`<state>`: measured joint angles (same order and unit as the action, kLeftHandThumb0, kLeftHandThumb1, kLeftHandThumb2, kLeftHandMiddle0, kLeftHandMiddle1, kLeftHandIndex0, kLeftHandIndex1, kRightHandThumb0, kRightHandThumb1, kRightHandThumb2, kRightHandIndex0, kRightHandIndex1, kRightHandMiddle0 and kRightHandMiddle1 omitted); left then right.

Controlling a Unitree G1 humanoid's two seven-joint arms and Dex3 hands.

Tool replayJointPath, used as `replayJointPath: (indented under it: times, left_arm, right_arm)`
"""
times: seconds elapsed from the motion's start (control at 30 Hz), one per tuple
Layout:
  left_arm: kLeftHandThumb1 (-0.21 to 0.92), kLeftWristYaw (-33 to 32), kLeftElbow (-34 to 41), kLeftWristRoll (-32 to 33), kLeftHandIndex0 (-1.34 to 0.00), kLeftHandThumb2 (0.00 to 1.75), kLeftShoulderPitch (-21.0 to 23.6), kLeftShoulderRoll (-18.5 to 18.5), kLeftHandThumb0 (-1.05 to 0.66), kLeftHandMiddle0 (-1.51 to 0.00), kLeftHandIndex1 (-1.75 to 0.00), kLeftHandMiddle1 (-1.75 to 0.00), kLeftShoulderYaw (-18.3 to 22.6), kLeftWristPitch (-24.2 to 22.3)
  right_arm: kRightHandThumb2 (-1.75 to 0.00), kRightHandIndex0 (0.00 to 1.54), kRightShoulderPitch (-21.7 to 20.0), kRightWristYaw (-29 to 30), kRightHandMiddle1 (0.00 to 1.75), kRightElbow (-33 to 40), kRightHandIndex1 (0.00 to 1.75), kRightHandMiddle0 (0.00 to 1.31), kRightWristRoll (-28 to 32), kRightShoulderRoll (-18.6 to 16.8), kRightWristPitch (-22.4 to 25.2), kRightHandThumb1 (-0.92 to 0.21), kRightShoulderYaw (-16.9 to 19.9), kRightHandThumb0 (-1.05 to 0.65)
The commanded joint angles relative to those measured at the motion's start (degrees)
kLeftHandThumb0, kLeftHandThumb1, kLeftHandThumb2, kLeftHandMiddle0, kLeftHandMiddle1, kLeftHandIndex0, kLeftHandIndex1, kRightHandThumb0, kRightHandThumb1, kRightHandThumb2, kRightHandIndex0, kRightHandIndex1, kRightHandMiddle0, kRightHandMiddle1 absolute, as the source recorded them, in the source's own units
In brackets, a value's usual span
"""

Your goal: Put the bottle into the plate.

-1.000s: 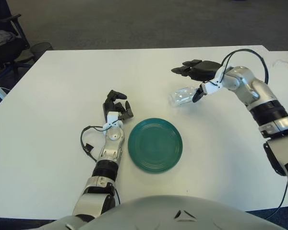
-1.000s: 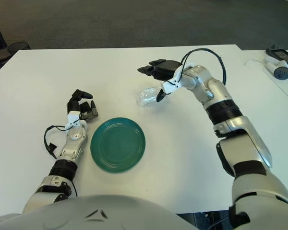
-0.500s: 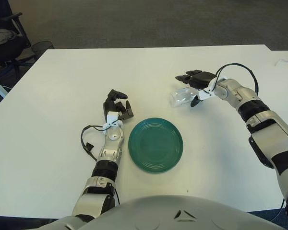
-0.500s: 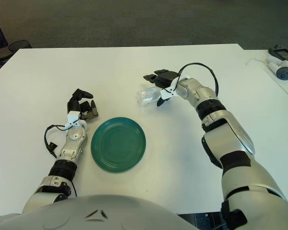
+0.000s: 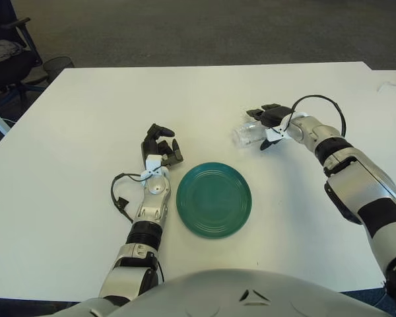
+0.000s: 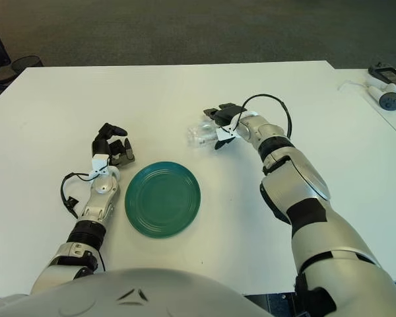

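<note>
Lying on its side on the white table, the clear bottle is being partly covered at its right end by the right hand, so that end is being hidden and the bottle's cap cannot be made out. The dark fingers are being draped over the top of the bottle and a thumb is being held on the near side, but whether a firm grasp is being made cannot be told from either view. From the hand, the silver right forearm is being stretched back low over the table toward the right edge, with a black cable being looped above the wrist. The bottle is being kept just beyond the green plate, apart from its rim, up and to the right of it. The left hand is being rested on the table just left of the plate, its fingers being loosely curled around nothing, with a black cable trailing beside its forearm. Beyond the table, grey carpet is being shown, an office chair is being cut off at the upper left, and small devices are being seen on a neighbouring table at the right.
</note>
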<state>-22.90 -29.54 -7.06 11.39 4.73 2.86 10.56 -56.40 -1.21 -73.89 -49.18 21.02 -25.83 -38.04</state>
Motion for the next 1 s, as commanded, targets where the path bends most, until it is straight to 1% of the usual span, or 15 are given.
replayJointPath:
  times: [0.0, 0.17, 0.53, 0.97]
  left_arm:
    - [0.17, -0.1, -1.6, -0.1, -0.73, 1.49, -2.3, -0.1, -0.53, -1.24, -1.75, -1.75, 0.3, -2.2]
    - [0.17, -0.5, -1.5, -0.9, -0.72, 1.49, -2.4, -0.3, -0.53, -1.24, -1.75, -1.75, -0.1, -2.5]
    - [0.17, -0.2, -1.0, -0.6, -0.73, 1.50, -2.5, -0.1, -0.53, -1.24, -1.75, -1.75, -0.1, -3.3]
    - [0.18, -1.3, -1.7, -1.3, -0.72, 1.49, -2.2, 0.0, -0.52, -1.25, -1.75, -1.75, -0.5, -2.7]
  right_arm:
    - [-0.11, 0.00, -0.2, 0.1, 0.00, -1.0, 0.00, 0.00, -0.5, -0.6, 0.4, -0.92, -0.9, -1.05]
    - [-0.11, 0.00, 0.1, -0.4, 0.00, -1.0, 0.00, 0.00, 0.0, -0.7, -0.1, -0.92, -1.0, -1.05]
    - [-0.13, 0.00, 0.4, -0.5, 0.00, -1.0, 0.00, 0.00, 0.4, -1.1, -0.3, -0.92, -1.4, -1.05]
    - [-0.21, 0.00, 0.7, -0.2, 0.00, -0.9, 0.00, 0.00, 0.7, -1.5, -2.0, -0.92, -1.5, -1.05]
